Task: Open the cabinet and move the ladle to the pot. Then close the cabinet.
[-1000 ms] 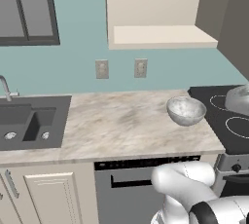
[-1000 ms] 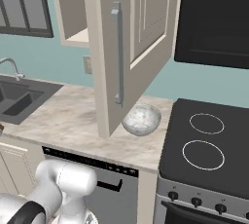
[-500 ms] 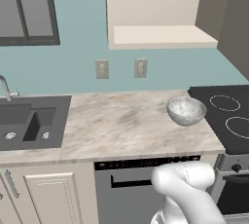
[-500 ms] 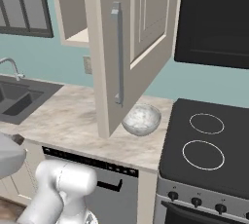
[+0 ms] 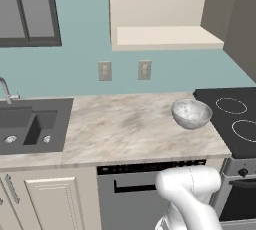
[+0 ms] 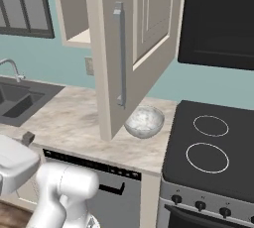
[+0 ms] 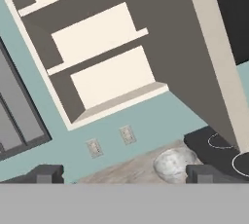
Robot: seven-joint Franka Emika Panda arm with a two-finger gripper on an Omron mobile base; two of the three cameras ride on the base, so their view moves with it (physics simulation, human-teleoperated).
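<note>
One cabinet [image 6: 134, 48] hangs above the counter [image 5: 125, 124] with its door swung wide; its one vertical bar handle [image 6: 119, 56] faces outward. Three bare shelves [image 7: 112, 79] show inside it in the hand view. One speckled bowl [image 5: 191, 113] sits on the counter below the cabinet, just beside the stove [image 6: 211, 147], which shows two burner rings. Two wall outlets [image 5: 104, 71] sit on the wall under the cabinet. One sink [image 5: 27, 126] lies well left of it. The fingers [image 7: 46, 174] are spread wide apart, gripping nothing, pointed up toward the cabinet.
</note>
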